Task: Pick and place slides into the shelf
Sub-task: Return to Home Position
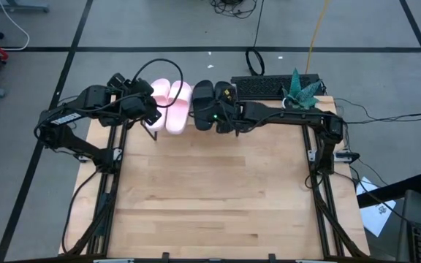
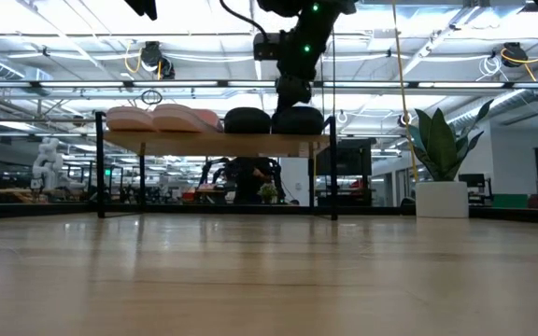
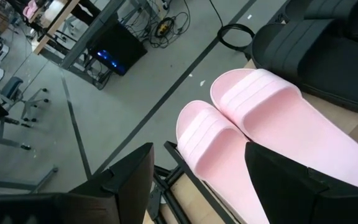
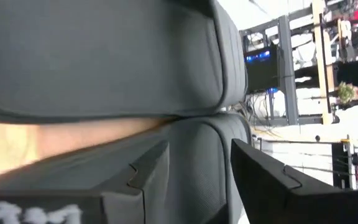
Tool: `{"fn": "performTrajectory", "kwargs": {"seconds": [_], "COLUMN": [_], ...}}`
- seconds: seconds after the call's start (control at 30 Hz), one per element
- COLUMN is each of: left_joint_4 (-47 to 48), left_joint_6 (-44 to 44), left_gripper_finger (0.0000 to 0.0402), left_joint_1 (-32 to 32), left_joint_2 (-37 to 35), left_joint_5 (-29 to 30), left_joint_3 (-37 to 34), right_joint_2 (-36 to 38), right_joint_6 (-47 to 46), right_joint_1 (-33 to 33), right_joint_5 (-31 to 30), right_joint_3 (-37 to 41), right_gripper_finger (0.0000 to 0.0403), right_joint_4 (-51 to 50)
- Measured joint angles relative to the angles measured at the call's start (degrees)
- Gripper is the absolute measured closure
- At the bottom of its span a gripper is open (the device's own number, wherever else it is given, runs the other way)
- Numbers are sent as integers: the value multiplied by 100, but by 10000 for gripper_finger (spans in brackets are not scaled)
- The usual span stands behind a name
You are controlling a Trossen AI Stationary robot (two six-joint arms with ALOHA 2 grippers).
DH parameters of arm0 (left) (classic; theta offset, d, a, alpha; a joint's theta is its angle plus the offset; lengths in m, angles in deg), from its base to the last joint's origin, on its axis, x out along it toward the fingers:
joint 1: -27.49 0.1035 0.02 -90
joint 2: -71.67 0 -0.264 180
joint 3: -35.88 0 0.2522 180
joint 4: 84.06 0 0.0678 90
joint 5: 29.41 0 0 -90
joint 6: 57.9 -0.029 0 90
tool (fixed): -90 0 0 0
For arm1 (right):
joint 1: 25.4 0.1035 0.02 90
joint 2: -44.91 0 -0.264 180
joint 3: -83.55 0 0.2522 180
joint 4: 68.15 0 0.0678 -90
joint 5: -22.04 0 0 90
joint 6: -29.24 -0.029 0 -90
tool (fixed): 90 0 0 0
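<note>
While the pink slides (image 1: 171,102) and black slides (image 1: 202,98) sit together on the shelf (image 2: 215,145), the left gripper (image 3: 199,149) hangs spread and empty over the pink pair, the right gripper (image 4: 199,146) likewise just above the black. In withdrawing, a finger could snag a strap and drag a slide off; no writing is legible.
</note>
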Motion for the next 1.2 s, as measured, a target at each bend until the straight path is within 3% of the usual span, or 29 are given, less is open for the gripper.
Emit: {"fn": "performTrajectory", "kwargs": {"seconds": [0.2,0.4,0.5,0.7,0.9,1.03,1.2], "left_joint_4": [2,2,4,4,9,13,7], "left_joint_6": [-38,-314,-275,-423,157,450,951], "left_gripper_finger": [149,149,149,149,149,149,149], "left_joint_1": [-1,-3,-26,-248,-897,-1614,-2531], "left_joint_2": [2,-1,-30,-350,-1061,-1575,-2142], "left_joint_5": [2,-37,-530,-2152,-2998,-3145,-3133], "left_joint_3": [0,0,0,0,0,0,-279], "right_joint_2": [164,520,863,1732,2645,3245,3913], "right_joint_6": [-127,-304,-324,-905,-1919,-2437,-3748], "right_joint_1": [237,630,969,1721,2313,2616,2932], "right_joint_5": [-29,-516,-619,-612,-606,-588,-569], "right_joint_3": [-2,-2,-2,-2,-7,-7,-5], "right_gripper_finger": [240,240,240,241,241,241,241], "right_joint_4": [-70,-175,-207,-200,-260,-824,-1836]}}
